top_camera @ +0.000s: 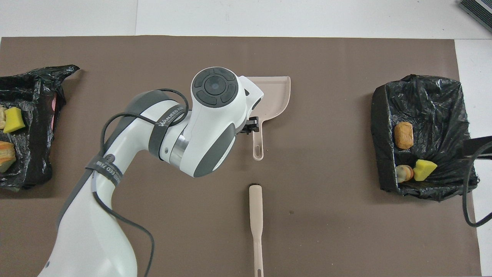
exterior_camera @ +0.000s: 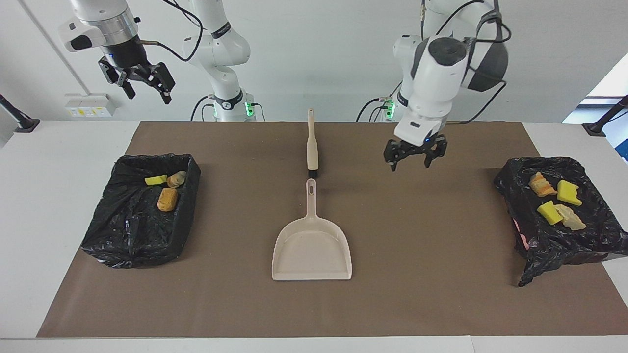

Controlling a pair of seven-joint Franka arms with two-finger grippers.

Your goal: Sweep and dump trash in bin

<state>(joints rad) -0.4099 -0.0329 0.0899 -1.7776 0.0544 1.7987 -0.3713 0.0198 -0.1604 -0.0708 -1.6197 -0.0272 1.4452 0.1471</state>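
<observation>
The dustpan (exterior_camera: 312, 250) is lying flat mid-mat, empty, the brush (exterior_camera: 311, 141) lying just nearer the robots. The left gripper (exterior_camera: 415, 156) is hanging open over the mat, holding nothing. The right gripper (exterior_camera: 141, 83) is waiting open, high up. The trash (exterior_camera: 167, 199) is sitting in the two bins (exterior_camera: 137, 235), well apart from the dustpan.

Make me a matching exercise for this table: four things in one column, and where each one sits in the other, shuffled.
Things
1. beige plastic dustpan
2. beige brush
3. left gripper
4. tan bread-like lump

Places
A. in the black-lined bin at the right arm's end
B. open, up over the brown mat
C. mid-table, nearer to the robots than the dustpan
D. mid-table, empty, handle toward the robots

Pairs: 1-D, 2-C, 3-B, 4-A
</observation>
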